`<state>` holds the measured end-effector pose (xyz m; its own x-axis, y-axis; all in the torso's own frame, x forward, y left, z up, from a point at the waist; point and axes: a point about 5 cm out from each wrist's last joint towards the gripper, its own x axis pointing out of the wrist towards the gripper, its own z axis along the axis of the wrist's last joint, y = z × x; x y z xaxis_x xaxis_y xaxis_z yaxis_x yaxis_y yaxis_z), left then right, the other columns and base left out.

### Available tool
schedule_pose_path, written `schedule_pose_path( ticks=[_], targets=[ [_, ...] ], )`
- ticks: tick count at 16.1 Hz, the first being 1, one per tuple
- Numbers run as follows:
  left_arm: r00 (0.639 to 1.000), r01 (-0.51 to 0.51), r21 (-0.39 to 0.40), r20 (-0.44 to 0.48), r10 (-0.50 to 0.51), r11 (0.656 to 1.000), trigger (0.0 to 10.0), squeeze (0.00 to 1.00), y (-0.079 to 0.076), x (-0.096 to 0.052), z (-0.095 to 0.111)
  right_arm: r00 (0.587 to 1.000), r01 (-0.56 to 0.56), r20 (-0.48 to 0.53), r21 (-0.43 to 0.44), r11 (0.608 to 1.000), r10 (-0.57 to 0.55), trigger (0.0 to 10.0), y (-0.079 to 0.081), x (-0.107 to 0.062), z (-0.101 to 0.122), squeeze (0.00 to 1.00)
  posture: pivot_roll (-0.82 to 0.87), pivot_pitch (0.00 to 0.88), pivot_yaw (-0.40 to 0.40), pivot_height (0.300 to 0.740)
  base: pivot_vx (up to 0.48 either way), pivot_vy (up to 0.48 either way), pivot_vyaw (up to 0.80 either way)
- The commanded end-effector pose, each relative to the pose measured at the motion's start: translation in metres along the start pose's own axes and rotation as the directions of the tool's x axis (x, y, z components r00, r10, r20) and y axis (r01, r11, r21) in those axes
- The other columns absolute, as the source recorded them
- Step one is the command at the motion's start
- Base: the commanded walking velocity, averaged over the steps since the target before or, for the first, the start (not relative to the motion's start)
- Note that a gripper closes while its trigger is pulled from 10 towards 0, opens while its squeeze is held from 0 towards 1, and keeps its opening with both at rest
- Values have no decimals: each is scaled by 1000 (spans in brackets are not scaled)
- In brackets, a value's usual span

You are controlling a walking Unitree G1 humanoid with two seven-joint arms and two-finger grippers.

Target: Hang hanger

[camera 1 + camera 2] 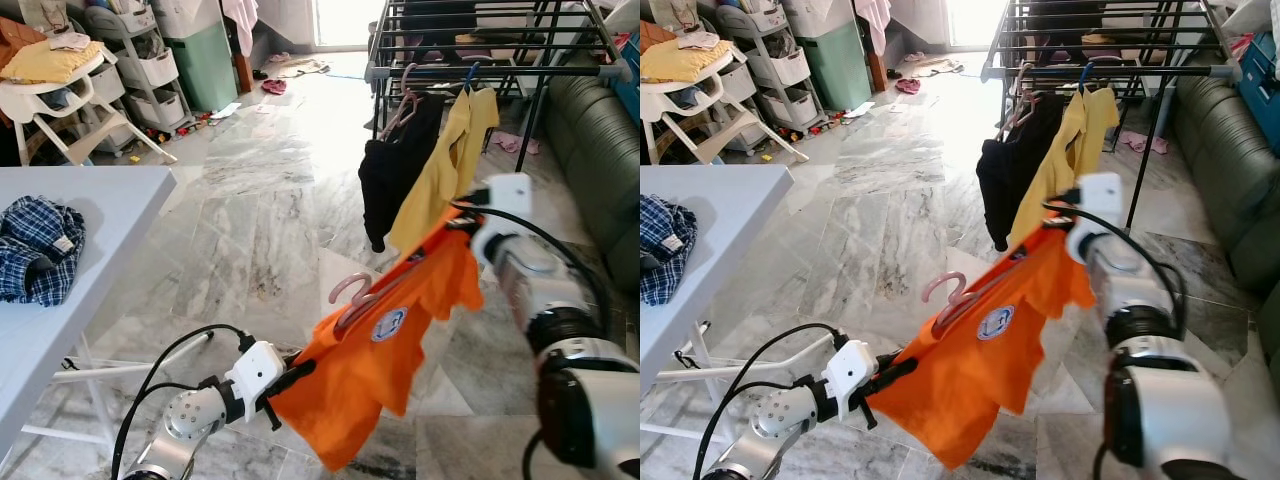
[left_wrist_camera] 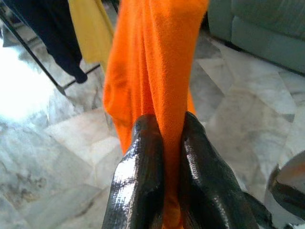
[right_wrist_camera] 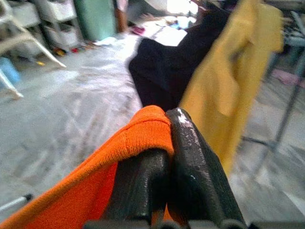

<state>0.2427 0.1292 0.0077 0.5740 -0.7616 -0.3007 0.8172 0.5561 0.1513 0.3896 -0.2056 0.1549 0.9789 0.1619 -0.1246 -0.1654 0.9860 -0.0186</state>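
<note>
- The orange shirt hung stretched between the 2 grippers, above the marble floor.
- The left gripper was clenched on a gathered fold of the shirt; its 2 black fingers pinched the cloth, whose lower part was cut off at the frame edge.
- The right gripper was clamped on the shirt's collar; the fingertips were partly covered by the orange cloth.
- In the head views, the right gripper's fingers were partly visible between the shirt and the white wrist housing.
- The pink hanger sat inside the shirt's neck; only its hook and part of 1 shoulder showed, and the rest was covered by fabric.
- The hook pointed up and was free, well apart from the rack.
- The rack stood ahead, to the robot's right; its top was cut off by the frame.
- A black garment and a yellow garment hung on the rack's front rail, side by side.
- The right wrist view of these 2 garments was blurred.
- A plaid cloth lay bunched on the white table at the robot's left.
- A green sofa stood at the right, partly cut off.
</note>
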Motion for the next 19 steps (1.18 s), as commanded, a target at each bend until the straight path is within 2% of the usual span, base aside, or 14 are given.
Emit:
schedule_pose_path(
  ticks=[1,5,8,12,13,15,17,19],
  targets=[
    [997,17,-17,-76,-18,1000,0,0,-4,-6,-14,996,-30,88,-23,999,32,0,3,2,23,0,-107,0,88,740,0,0,0],
    [999,24,-12,-43,-25,1000,0,0,-6,8,-5,982,-186,11,-83,979,187,0,35,-1,2,0,-112,0,89,740,0,0,0],
    [999,-50,-29,-21,50,998,0,0,4,16,5,969,-247,-50,-101,964,243,0,47,-8,-14,0,-114,0,86,740,0,0,0],
    [998,-56,-17,23,56,998,0,0,8,24,20,958,-285,-84,-134,949,276,0,59,-11,-18,0,-116,0,87,740,0,0,0],
    [997,-71,-17,28,71,997,0,0,9,24,22,955,-292,-85,-121,949,283,0,61,-12,-17,0,-117,0,87,740,0,0,0],
    [995,-100,-19,-9,99,995,0,0,13,25,21,951,-307,-86,-137,942,297,0,68,-14,-14,0,-117,0,87,740,0,0,0],
    [995,-95,-23,2,96,995,0,0,13,26,24,945,-325,-92,-136,936,315,0,78,-15,-15,0,-117,0,88,740,0,0,0],
    [993,-113,-15,-22,113,993,0,0,14,27,24,933,-353,-125,-143,925,337,0,93,-18,-19,0,-117,0,86,740,0,0,0]
  ],
)
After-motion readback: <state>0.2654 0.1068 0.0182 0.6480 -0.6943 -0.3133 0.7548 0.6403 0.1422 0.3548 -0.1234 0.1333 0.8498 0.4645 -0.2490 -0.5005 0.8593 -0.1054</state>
